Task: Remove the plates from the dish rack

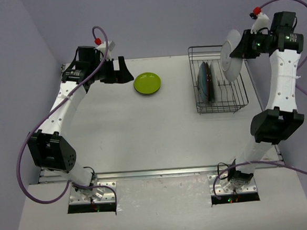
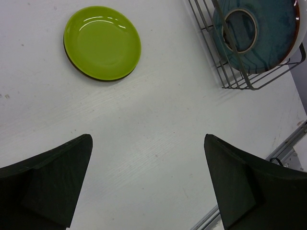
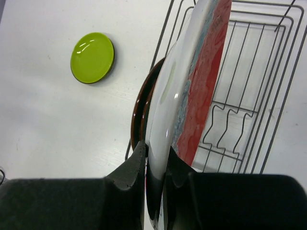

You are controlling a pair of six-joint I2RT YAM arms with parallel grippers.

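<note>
We count one dish rack (image 1: 220, 106), two grippers and at least four plates.

Taking the table centre in the overhead view as the dial, the dish rack stands at 2 o'clock, near the right edge.

The green plate (image 1: 147, 83) lies flat on the table (image 1: 144, 136) at 12 o'clock, well apart from the rack. A dark rim shows under it. We cannot tell whether that is its own underside or a second plate.

The left gripper (image 1: 123, 72) hangs at 11 o'clock, beside the green plate and at its 9 o'clock. Its jaws are spread wide and empty. The left wrist view shows both fingers (image 2: 48, 184) over bare table, touching nothing.

The right gripper (image 1: 242, 50) sits at the rack's 1 o'clock. Its jaws are drawn narrow and clamped on the rim of one pale plate (image 1: 232, 62). That plate stands on edge over the far right part of the rack. In the right wrist view one face is glossy white and the other is red with a blue-grey streak. We cannot tell whether its lower edge is free of the wires.

The racked plates (image 1: 206, 82) stand on edge in the left half of the rack. One is teal-blue. The right wrist view shows two brown-rimmed edges side by side. We count two there and cannot confirm more.
</note>
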